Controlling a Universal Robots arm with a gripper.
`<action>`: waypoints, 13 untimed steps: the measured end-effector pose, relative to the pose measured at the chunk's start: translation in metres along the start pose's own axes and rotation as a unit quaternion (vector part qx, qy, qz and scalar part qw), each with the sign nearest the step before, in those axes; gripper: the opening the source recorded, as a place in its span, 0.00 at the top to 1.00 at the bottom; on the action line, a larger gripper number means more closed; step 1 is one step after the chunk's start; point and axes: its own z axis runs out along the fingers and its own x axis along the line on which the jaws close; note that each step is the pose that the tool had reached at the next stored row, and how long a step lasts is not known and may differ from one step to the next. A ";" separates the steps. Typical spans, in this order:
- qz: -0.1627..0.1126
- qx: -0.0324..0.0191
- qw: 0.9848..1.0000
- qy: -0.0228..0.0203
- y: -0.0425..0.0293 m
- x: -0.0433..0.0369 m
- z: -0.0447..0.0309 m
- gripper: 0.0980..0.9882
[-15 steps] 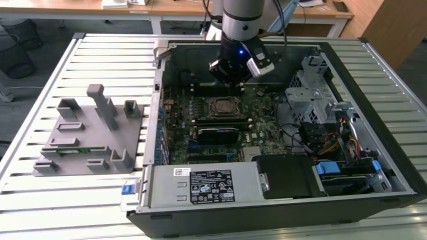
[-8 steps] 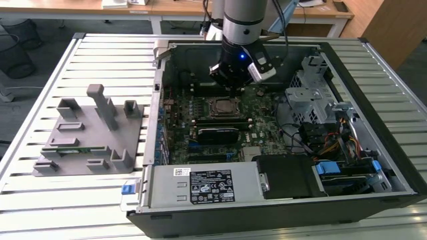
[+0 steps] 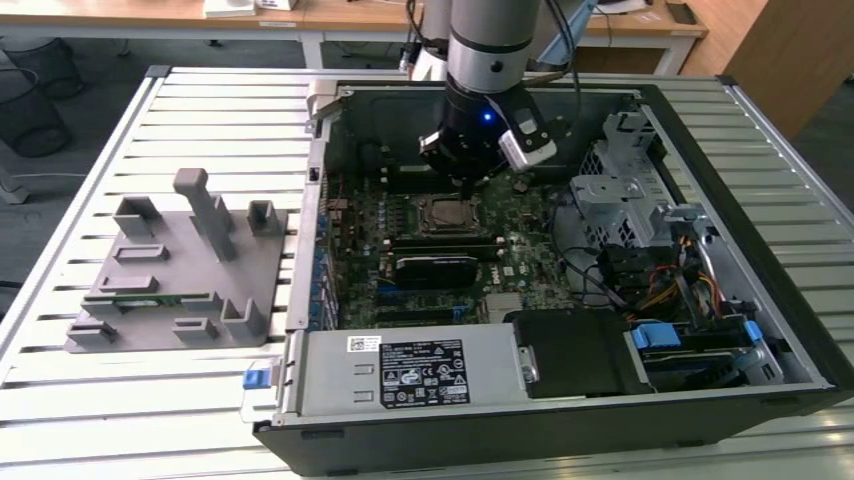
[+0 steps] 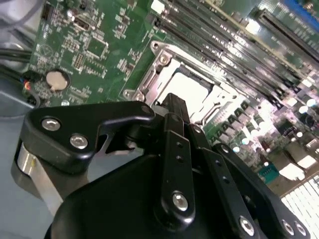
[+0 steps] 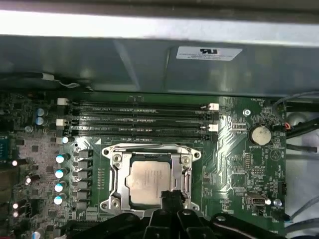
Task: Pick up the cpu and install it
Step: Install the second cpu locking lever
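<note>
The cpu (image 5: 151,183) lies flat in the socket frame (image 5: 115,180) on the green motherboard (image 3: 521,210). The hand (image 3: 470,182) hangs just above it; it is shut and empty. The computer case (image 3: 787,330) rests on a slatted desk (image 3: 200,110), with a grey fixture (image 3: 174,270) at the exterior view's left.

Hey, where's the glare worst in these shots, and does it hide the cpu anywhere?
In the second wrist view, strong glare whitens the cpu and washes out the motherboard beyond it; in the first wrist view a bright band runs along the case wall, yet the cpu reads clearly in its socket; in the exterior view the light is even, the cpu dim below the hand.
</note>
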 end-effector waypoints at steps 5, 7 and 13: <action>0.000 -0.002 1.000 0.000 -0.0031 -0.0001 -0.0070 0.99; 0.000 -0.002 1.000 0.000 -0.0076 0.0000 -0.0072 0.99; 0.000 -0.002 1.000 0.002 -0.0252 0.0000 -0.0078 0.99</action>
